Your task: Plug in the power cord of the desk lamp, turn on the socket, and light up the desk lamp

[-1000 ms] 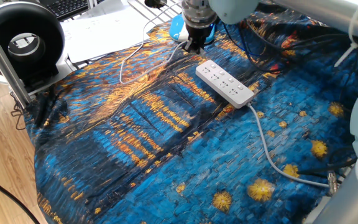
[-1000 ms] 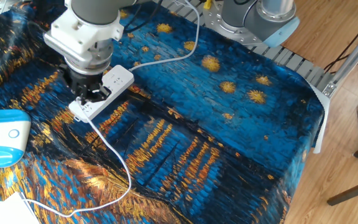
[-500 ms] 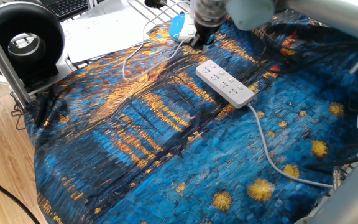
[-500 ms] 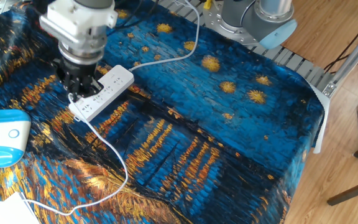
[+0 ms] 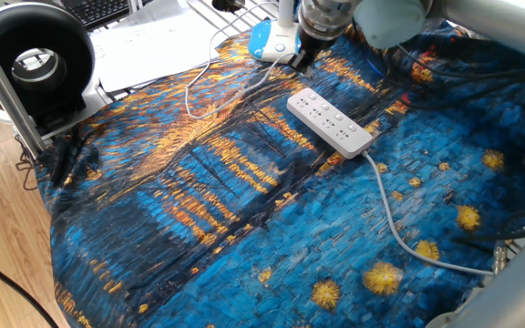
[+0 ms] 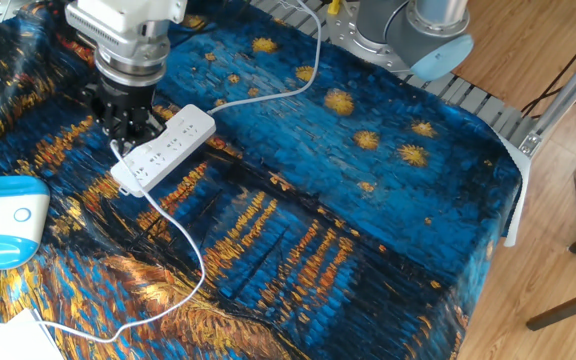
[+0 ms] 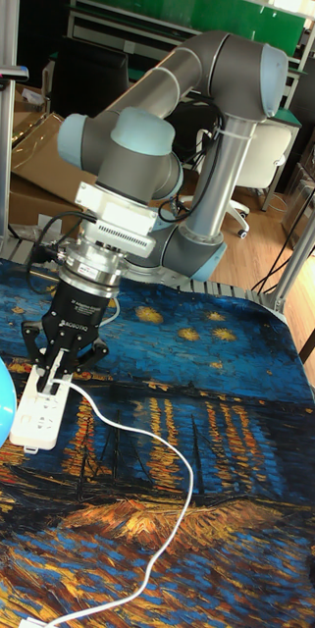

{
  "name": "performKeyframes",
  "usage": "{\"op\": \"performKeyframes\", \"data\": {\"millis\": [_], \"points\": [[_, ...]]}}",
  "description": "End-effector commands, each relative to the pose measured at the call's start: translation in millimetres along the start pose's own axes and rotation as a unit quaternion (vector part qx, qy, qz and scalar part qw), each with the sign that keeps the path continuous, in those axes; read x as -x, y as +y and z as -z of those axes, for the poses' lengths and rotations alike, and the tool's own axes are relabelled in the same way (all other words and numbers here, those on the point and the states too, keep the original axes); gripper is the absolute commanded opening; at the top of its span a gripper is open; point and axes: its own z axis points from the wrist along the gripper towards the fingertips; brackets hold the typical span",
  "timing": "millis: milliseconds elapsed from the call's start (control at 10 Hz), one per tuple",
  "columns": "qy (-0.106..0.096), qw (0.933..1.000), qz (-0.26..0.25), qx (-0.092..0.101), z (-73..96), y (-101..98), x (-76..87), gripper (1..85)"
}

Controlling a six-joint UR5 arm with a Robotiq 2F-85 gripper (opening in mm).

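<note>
**Plug pinched and lined up over the strip**

The surface [image 6: 408,200], draped in a blue-and-gold painted cloth, carries the long white rectangular power strip [image 6: 163,150] right below the jaws [image 7: 57,378]. They're clenched on the small white plug of the thin white power cord [image 6: 183,260], which trails away loose. Looks held upright so it'll drop straight into an outlet.

Pincer [image 6: 126,128] with power cord [image 6: 173,233] — same height, shifted slightly sideways.

Starry-night tablecloth [image 6: 368,190], socket [image 6: 163,149], power cord [image 6: 183,245], lamp base [image 6: 3,220]
</note>
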Motion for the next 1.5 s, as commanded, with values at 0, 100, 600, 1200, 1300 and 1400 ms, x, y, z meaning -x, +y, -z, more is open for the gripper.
{"op": "performKeyframes", "data": {"millis": [0,100,600,1200,1300,1400], "points": [[-0.001,0.9997,-0.003,0.025,-7.7,-0.4,-19.6,1.3],[-0.017,0.9994,-0.014,0.025,-8.0,-2.5,-15.8,1.3],[-0.019,0.9991,-0.032,0.021,-12.0,-3.9,-11.7,1.3],[-0.054,0.9983,0.02,-0.005,-18.5,-9.6,14.7,1.3],[-0.056,0.9983,0.012,0.0,-23.7,-5.1,17.5,1.3],[-0.05,0.9987,0.007,0.001,-25.3,-1.4,16.9,1.3]]}}
